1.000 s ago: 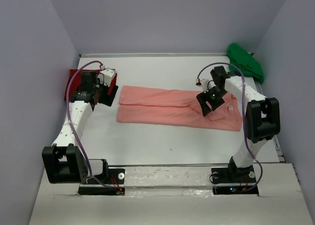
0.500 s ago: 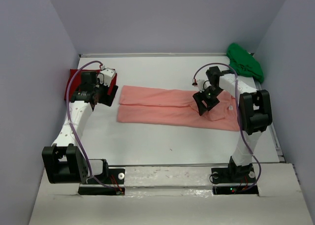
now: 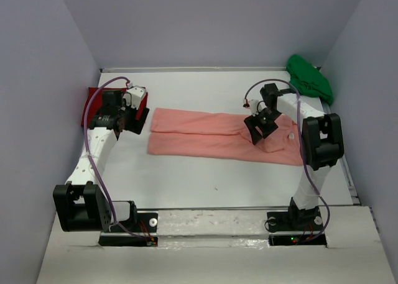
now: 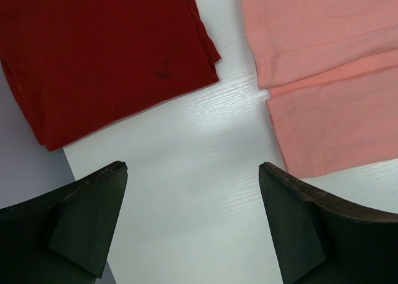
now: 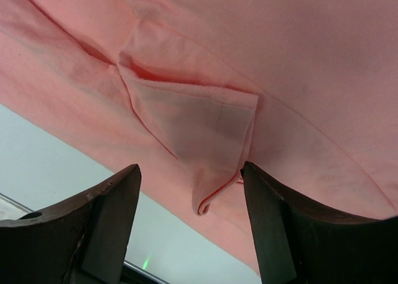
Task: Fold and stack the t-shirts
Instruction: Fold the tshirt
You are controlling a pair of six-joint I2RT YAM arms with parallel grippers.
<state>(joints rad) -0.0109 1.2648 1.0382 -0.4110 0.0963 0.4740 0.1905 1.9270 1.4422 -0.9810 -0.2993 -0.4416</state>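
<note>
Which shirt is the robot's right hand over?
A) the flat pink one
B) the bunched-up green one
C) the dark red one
A: the right gripper hangs, jaws apart, over one end of the spread-out salmon-pink cloth t-shirt, and pink cloth fills most of its wrist view.

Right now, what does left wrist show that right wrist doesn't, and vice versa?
Left wrist only: the deep red shirt, lying flat, separated from the hem end of the salmon-pink shirt by a strip of bare table. The left gripper hangs open over that strip.
Right wrist only: a folded flap on the pink shirt, probably a sleeve, directly under the open right gripper.
Both: pink cloth, white table, jaws apart and holding nothing.
</note>
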